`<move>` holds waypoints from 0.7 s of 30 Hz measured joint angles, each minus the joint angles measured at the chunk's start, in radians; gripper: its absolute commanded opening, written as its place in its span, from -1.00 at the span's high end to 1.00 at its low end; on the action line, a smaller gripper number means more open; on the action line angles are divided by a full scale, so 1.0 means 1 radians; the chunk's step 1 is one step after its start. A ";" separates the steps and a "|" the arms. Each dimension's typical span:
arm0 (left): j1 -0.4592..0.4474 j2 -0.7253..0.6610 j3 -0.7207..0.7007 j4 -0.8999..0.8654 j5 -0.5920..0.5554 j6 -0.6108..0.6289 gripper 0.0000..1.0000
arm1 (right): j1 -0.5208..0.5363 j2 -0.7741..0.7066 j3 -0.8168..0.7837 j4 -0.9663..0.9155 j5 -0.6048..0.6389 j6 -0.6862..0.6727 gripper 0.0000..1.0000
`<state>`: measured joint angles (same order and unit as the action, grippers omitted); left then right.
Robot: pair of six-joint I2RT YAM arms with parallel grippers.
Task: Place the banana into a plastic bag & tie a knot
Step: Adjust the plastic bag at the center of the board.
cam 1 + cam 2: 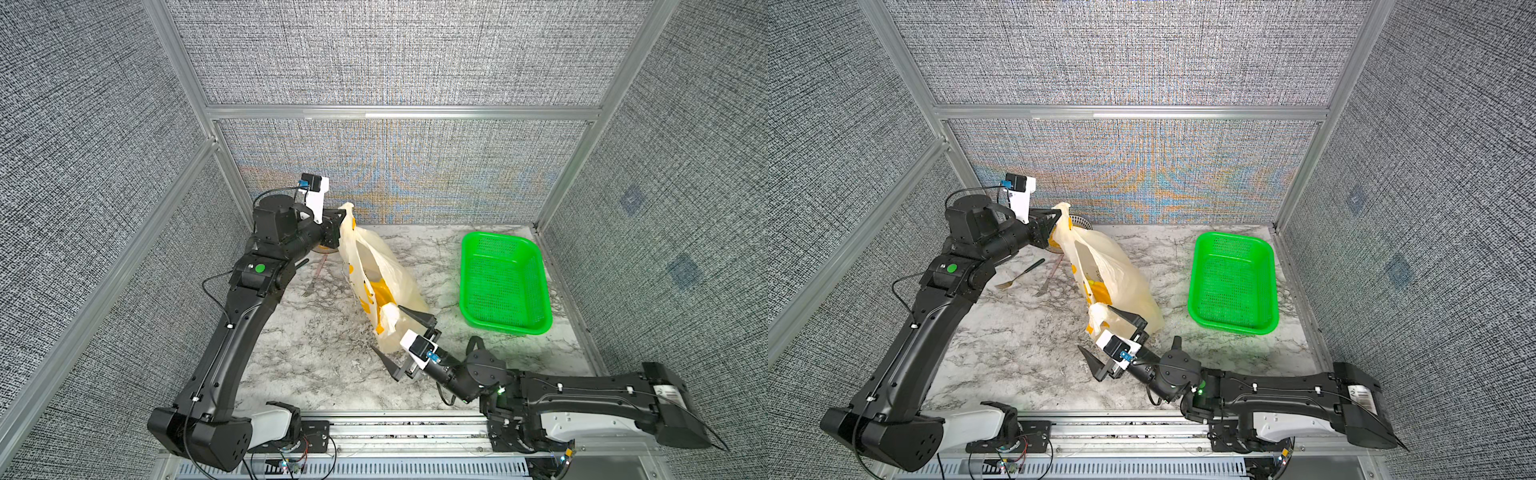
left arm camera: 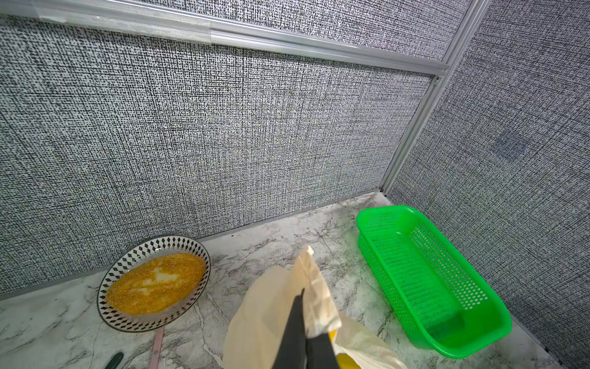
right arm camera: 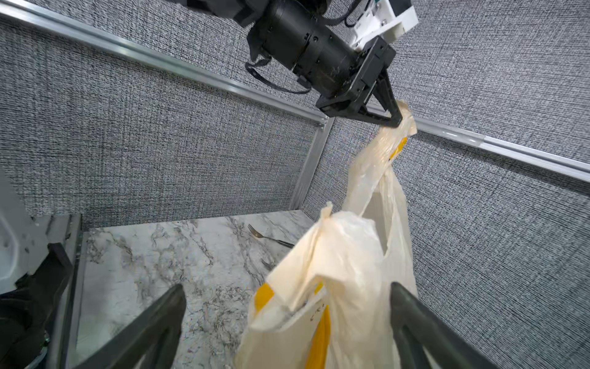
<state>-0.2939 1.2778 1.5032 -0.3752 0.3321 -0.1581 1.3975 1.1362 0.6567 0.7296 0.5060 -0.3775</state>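
Observation:
The cream plastic bag (image 1: 399, 270) (image 1: 1125, 274) stands stretched over the marble table. My left gripper (image 1: 346, 212) (image 1: 1062, 214) (image 2: 301, 292) is shut on the bag's far handle loop and holds it up, as the right wrist view (image 3: 397, 119) also shows. My right gripper (image 1: 388, 328) (image 1: 1095, 328) (image 3: 287, 287) is wide open. The near handle loop (image 3: 329, 230) stands loose between its fingers. Yellow (image 1: 380, 291) shows inside the bag's mouth. I cannot tell the banana from the bag's print. The knot is not in view, and the two loops are apart.
A green mesh basket (image 1: 505, 282) (image 1: 1233, 282) (image 2: 431, 287) sits at the right by the wall. A patterned plate (image 2: 105, 287) of yellow crumbs lies under the left gripper at the back wall. Two forks (image 1: 1017, 276) (image 1: 1050, 278) lie left of the bag.

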 measured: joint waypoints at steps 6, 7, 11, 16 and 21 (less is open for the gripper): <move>0.000 -0.006 0.002 -0.010 0.000 0.000 1.00 | 0.013 0.095 0.044 0.074 0.180 -0.042 -0.06; 0.000 -0.008 0.002 -0.011 0.000 0.000 1.00 | 0.012 0.114 0.055 0.075 0.213 -0.046 0.34; 0.000 -0.017 0.000 -0.016 0.000 0.001 1.00 | -0.011 0.144 0.109 0.032 0.276 -0.046 1.00; 0.000 -0.058 -0.010 -0.040 -0.019 0.004 1.00 | -0.094 0.059 0.264 -0.194 0.253 0.007 1.00; 0.000 -0.140 -0.003 -0.067 -0.027 -0.008 1.00 | -0.272 -0.070 0.462 -0.488 0.058 0.116 1.00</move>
<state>-0.2939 1.1374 1.5005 -0.4423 0.3046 -0.1658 1.1252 1.0660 1.1183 0.2417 0.5640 -0.2619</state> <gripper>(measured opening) 0.048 0.069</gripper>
